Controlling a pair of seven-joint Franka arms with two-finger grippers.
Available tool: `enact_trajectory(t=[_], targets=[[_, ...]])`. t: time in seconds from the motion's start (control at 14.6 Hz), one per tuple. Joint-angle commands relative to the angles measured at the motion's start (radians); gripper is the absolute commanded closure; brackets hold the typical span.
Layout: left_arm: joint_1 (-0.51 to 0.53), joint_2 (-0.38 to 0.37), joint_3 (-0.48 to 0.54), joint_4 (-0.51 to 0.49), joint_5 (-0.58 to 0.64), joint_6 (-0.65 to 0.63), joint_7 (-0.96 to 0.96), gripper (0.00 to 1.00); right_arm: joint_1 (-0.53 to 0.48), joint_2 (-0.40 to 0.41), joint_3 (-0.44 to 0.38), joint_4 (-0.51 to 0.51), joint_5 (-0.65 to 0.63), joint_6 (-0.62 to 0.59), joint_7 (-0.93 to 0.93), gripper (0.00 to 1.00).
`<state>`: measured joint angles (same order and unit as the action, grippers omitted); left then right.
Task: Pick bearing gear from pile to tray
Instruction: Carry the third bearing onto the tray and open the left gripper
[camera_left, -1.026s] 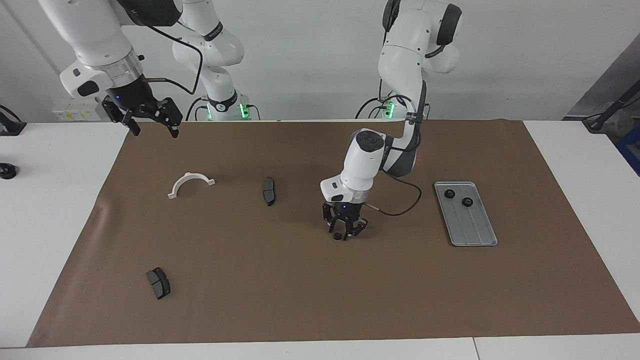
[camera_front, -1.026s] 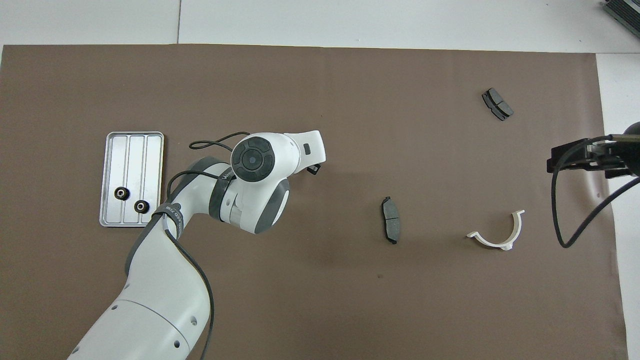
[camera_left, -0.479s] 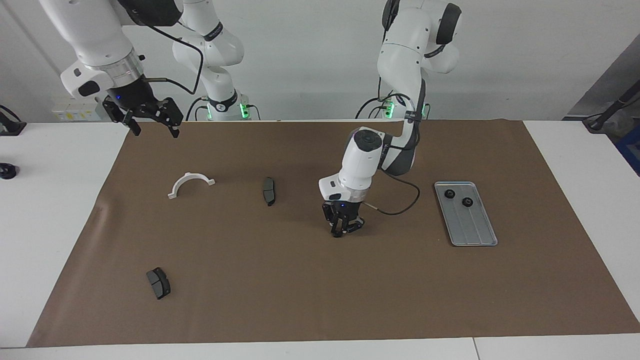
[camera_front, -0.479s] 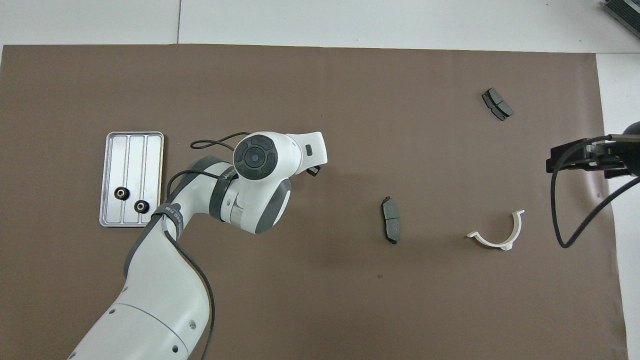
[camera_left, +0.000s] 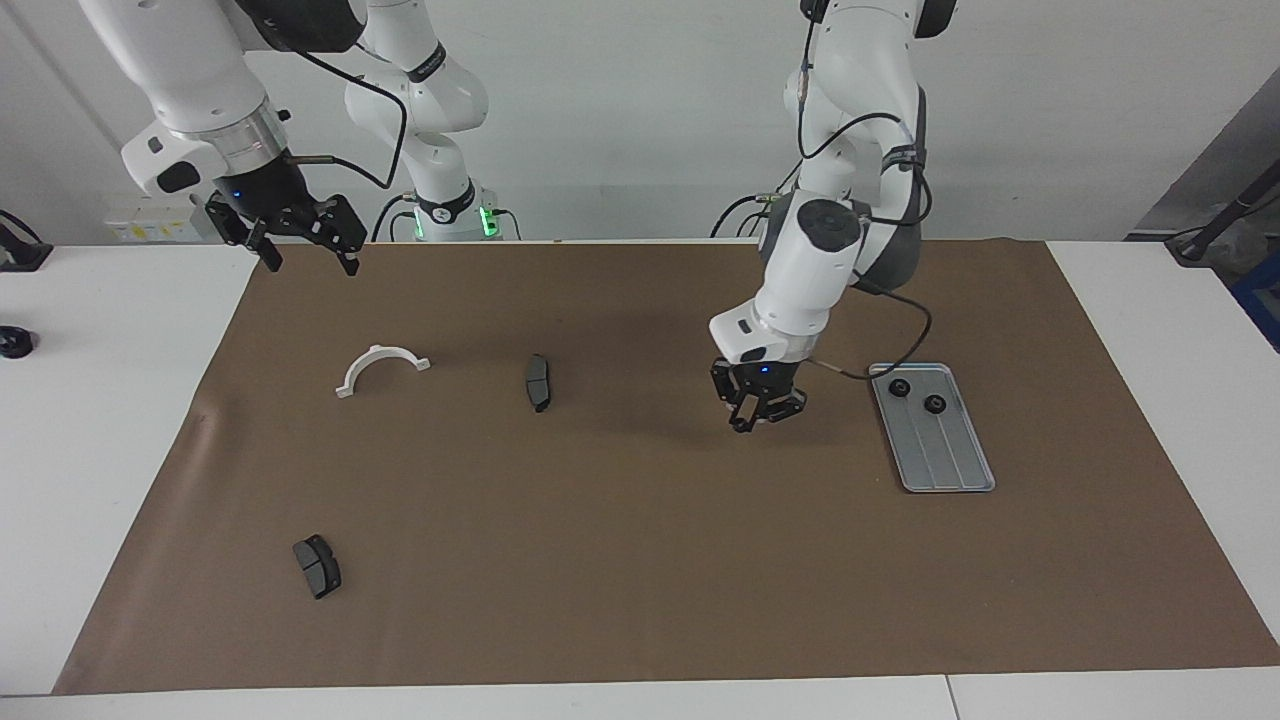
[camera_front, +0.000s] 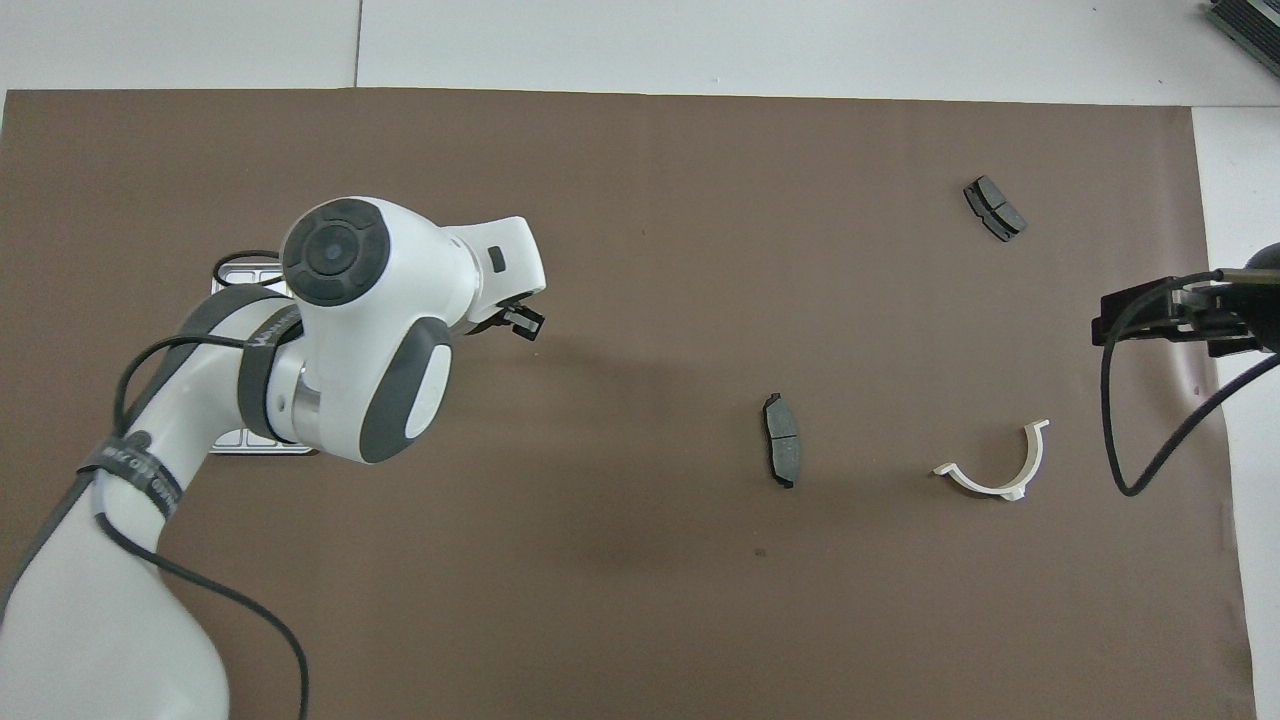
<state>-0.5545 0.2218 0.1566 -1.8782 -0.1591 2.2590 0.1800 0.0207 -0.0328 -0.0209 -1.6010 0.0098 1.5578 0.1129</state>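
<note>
My left gripper (camera_left: 757, 412) is shut on a tiny black gear, which hardly shows between the fingers. It hangs about a hand's width above the brown mat, beside the silver tray (camera_left: 945, 455) on the side toward the table's middle. Two black gears (camera_left: 899, 389) (camera_left: 935, 403) lie in the tray's end nearer the robots. In the overhead view the left arm covers most of the tray (camera_front: 240, 272), and one fingertip of the left gripper (camera_front: 525, 322) shows. My right gripper (camera_left: 300, 235) (camera_front: 1170, 315) is open and empty, waiting high over the mat's edge at the right arm's end.
The white half-ring bracket (camera_left: 382, 368) (camera_front: 995, 470) and one dark brake pad (camera_left: 538, 382) (camera_front: 781, 440) lie mid-mat. A second brake pad (camera_left: 317, 565) (camera_front: 994, 208) lies farther from the robots. A small black object (camera_left: 12, 342) sits on the white table.
The left gripper shut on the gear lying on the mat, lifted it and carried it toward the tray. The right arm has not moved.
</note>
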Motion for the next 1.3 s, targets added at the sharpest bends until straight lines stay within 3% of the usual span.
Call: enact_trajectory(t=[0.0,0.21,0.48,0.62,0.75,1.23], targets=[[0.095,-0.146,-0.005,-0.18,-0.005,-0.009,0.016,1.0,-0.005,-0.025,0.004,-0.023,0.015,-0.012,-0.015,0.0],[0.203,-0.173,-0.005,-0.245,-0.005,0.01,0.019,1.0,-0.005,-0.025,0.004,-0.023,0.015,-0.012,-0.013,0.0],[0.295,-0.173,-0.005,-0.256,-0.005,0.042,0.015,1.0,0.007,-0.022,-0.008,-0.023,0.015,0.005,-0.016,0.0],[0.329,-0.174,-0.003,-0.277,-0.005,0.045,0.007,1.0,0.069,-0.016,-0.071,-0.022,0.013,0.028,-0.021,0.0],[0.364,-0.167,-0.003,-0.294,-0.002,0.129,-0.007,1.0,0.084,-0.01,-0.106,-0.02,0.004,0.033,-0.022,0.0],[0.421,-0.035,-0.005,-0.294,0.0,0.316,-0.005,1.0,0.073,-0.018,-0.109,-0.022,0.009,0.028,-0.025,0.0]])
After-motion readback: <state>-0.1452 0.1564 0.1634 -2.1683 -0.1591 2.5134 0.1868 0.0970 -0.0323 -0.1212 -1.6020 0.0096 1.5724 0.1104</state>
